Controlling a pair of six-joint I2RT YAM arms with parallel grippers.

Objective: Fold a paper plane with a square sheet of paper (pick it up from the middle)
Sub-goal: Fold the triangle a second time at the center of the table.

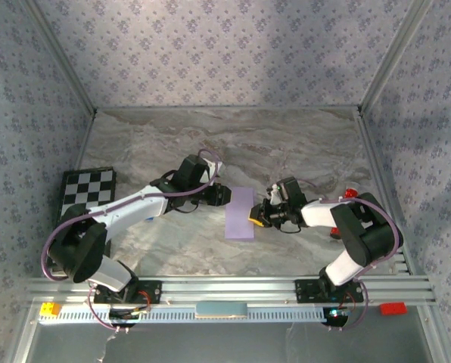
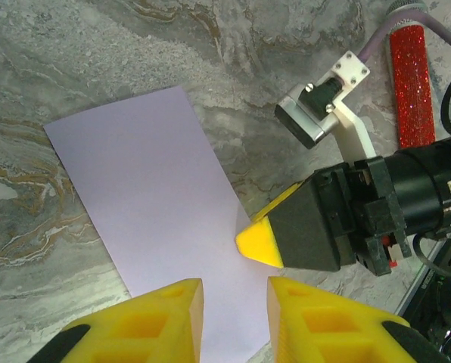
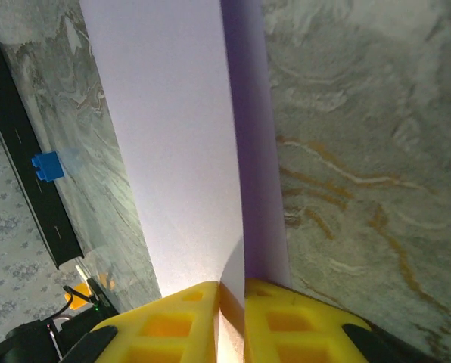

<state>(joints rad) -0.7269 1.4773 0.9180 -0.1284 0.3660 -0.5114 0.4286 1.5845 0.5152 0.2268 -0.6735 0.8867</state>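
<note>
Closing around the right long edge of the folded pale lilac paper sheet (image 1: 241, 213), the right claw (image 3: 229, 318) does not yet grip it. The sheet lies long-axis near-to-far on the marbled surface (image 1: 172, 242), with the left claw (image 2: 233, 321) slightly parted just left.

sheet of paper (image 2: 146, 197): thin lilac paper, matt, smooth.
tabletop (image 1: 286, 144): marble-print surface, smooth, faint sheen noted.
left gripper fingers (image 2: 146, 325), right gripper fingers (image 3: 172, 325): yellow moulded plastic, satin finish.
red cylinder (image 2: 412, 91): glitter-coated, sparkly.
blue cube (image 3: 47, 166): glossy plastic.
front rail (image 1: 233, 287): brushed metal, ribbed.
walls (image 1: 225, 53): patterned wallpaper, matt.
</note>
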